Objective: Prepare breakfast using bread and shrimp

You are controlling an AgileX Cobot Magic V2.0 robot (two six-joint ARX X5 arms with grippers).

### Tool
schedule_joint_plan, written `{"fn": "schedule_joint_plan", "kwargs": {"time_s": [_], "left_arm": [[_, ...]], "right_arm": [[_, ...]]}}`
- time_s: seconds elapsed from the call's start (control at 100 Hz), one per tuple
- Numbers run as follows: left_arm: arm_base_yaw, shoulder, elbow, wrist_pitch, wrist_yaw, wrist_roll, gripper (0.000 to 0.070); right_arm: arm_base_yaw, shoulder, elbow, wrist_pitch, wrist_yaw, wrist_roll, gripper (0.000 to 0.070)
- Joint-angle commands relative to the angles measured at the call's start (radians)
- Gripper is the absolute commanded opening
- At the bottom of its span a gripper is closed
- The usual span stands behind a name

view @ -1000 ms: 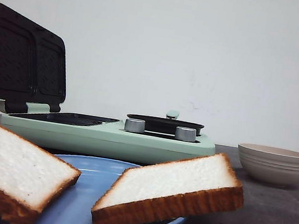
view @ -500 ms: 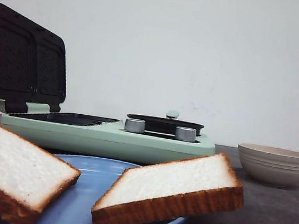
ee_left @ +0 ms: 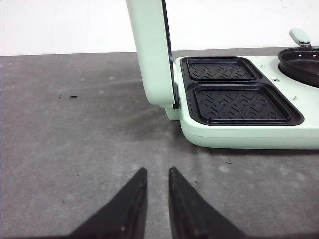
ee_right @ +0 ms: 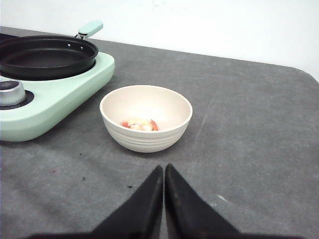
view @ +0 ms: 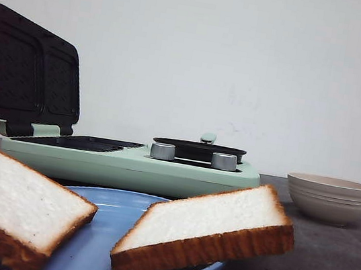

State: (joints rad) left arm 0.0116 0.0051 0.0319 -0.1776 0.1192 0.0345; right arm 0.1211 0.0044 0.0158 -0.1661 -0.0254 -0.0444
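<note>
Two slices of bread lie on a blue plate at the front: one slice at the left, the other tilted over the plate's right rim. The shrimp lies in a cream bowl right of the green breakfast maker. The maker's lid stands open over two dark grill plates; a black pan sits on its right side. My left gripper hovers over bare table near the maker's left end, slightly open and empty. My right gripper is shut and empty, just short of the bowl.
Two silver knobs sit on the maker's front edge. A white wall rises behind the grey table. The table's right edge shows beyond the bowl.
</note>
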Motion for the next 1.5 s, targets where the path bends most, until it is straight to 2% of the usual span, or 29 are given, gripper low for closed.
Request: {"fn": "schedule_joint_plan", "kwargs": {"time_s": [0.0, 0.46, 0.62, 0.72, 0.81, 0.97, 1.07, 1.18, 1.31, 1.49], "left_arm": [[0.0, -0.002, -0.016, -0.009, 0.004, 0.003, 0.0], [0.0, -0.002, -0.016, -0.008, 0.005, -0.002, 0.0], [0.0, -0.002, -0.016, -0.002, 0.013, -0.006, 0.0], [0.0, -0.002, -0.016, -0.001, 0.017, -0.072, 0.0], [0.0, -0.002, -0.016, -0.001, 0.013, -0.144, 0.0], [0.0, -0.002, -0.004, -0.011, 0.011, -0.309, 0.0001], [0.0, -0.001, 0.026, -0.034, 0.019, -0.409, 0.0003], [0.0, 0.014, 0.088, -0.107, 0.063, -0.47, 0.0005], [0.0, 0.064, 0.208, -0.227, 0.111, -0.494, 0.0006], [0.0, 0.162, 0.397, -0.383, 0.153, -0.477, 0.0005]], "right_arm": [[0.001, -0.001, -0.004, 0.016, -0.001, 0.011, 0.0005], [0.001, -0.001, -0.004, 0.029, -0.001, 0.012, 0.0005], [0.001, -0.001, -0.004, 0.063, -0.002, 0.047, 0.0005], [0.001, -0.001, -0.004, 0.06, -0.002, 0.079, 0.0005], [0.001, -0.001, -0.004, 0.061, -0.001, 0.145, 0.0004], [0.001, -0.001, 0.01, 0.052, -0.001, 0.256, 0.0004], [0.0, 0.002, 0.06, 0.003, 0.002, 0.309, 0.0004], [0.001, 0.034, 0.165, -0.111, 0.002, 0.353, 0.0003], [0.001, 0.128, 0.297, -0.201, -0.009, 0.385, 0.0003], [0.001, 0.297, 0.468, -0.32, -0.114, 0.396, 0.0004]]}}
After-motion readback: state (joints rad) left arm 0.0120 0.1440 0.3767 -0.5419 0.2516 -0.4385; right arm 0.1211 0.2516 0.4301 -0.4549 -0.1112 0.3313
